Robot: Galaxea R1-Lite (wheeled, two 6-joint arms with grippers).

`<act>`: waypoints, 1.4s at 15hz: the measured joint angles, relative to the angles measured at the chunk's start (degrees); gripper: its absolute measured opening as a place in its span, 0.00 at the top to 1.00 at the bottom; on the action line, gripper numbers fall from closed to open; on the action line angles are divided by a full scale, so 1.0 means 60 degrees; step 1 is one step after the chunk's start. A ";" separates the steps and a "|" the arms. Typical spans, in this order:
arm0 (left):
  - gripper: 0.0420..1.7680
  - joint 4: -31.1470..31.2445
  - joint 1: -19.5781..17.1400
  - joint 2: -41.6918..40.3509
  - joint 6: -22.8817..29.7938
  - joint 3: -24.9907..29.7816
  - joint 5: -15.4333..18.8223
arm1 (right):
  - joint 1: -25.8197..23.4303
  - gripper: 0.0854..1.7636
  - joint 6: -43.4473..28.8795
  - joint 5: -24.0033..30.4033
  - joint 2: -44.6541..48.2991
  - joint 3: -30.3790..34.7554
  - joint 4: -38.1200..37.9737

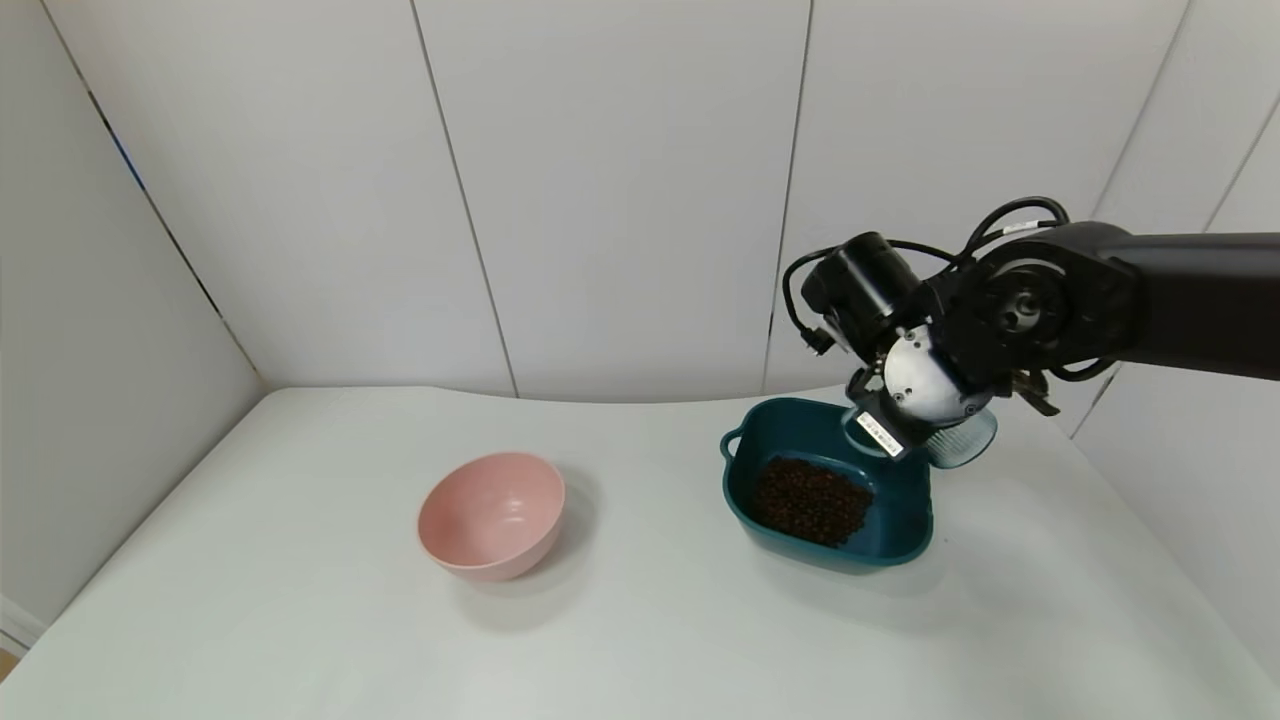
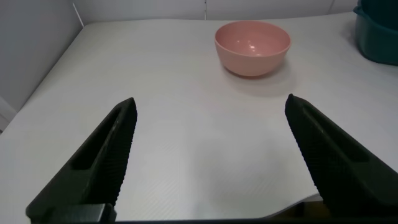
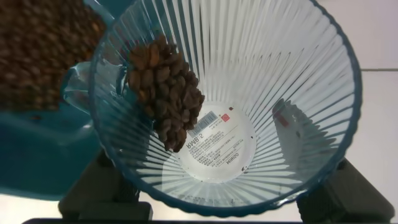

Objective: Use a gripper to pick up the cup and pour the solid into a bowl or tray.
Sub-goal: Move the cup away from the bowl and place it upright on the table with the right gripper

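Note:
My right gripper [image 1: 922, 432] is shut on the ribbed pale blue cup [image 1: 968, 442] and holds it tipped over the far right corner of the dark teal basin [image 1: 850, 556]. A heap of brown beans [image 1: 808, 500] lies in the basin. In the right wrist view the cup [image 3: 292, 93] fills the frame, mouth toward the camera. A clump of beans [image 3: 165, 93] lies against its lower wall by the cup's bottom, above the beans in the basin [image 3: 40, 53]. The black fingers [image 3: 99, 193] flank the cup. My left gripper [image 2: 210, 102] is open and empty above the near table.
A round pink bowl [image 1: 492, 515] stands empty at the table's middle left; it also shows in the left wrist view [image 2: 252, 46]. White wall panels close the back and both sides. The white table [image 1: 300, 620] extends toward me.

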State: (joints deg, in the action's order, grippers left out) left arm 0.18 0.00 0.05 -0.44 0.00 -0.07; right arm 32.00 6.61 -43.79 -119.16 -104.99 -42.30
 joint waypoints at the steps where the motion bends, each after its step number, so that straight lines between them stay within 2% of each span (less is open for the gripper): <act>1: 0.03 0.0000 0.0000 0.0000 0.0000 0.0000 0.0000 | -0.0022 0.25 -0.0376 0.0384 0.0158 -0.0010 0.0033; 5: 0.03 0.0000 0.0000 0.0000 0.0000 0.0000 0.0000 | -0.0043 0.25 -0.1623 0.1564 0.0705 0.0008 0.0132; 9: 0.03 0.0000 0.0000 0.0000 0.0004 0.0000 -0.0004 | 0.0033 0.25 -0.2276 0.2448 0.1052 0.0197 0.1217; 12: 0.03 0.0000 0.0000 0.0000 0.0000 0.0000 0.0000 | 0.0226 0.25 -0.2578 0.2619 0.1191 0.0748 0.2452; 16: 0.03 -0.0004 0.0000 0.0000 0.0000 0.0000 0.0000 | 0.0703 0.25 -0.2639 0.2875 0.1321 0.1810 0.4823; 21: 0.03 0.0000 0.0000 0.0000 0.0000 0.0000 0.0000 | 0.1764 0.25 -0.3511 0.2853 0.1248 0.2357 0.6248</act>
State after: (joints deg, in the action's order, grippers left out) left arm 0.18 0.00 0.05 -0.44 0.00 -0.07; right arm 42.58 -14.46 -26.67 -111.68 -90.84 -4.82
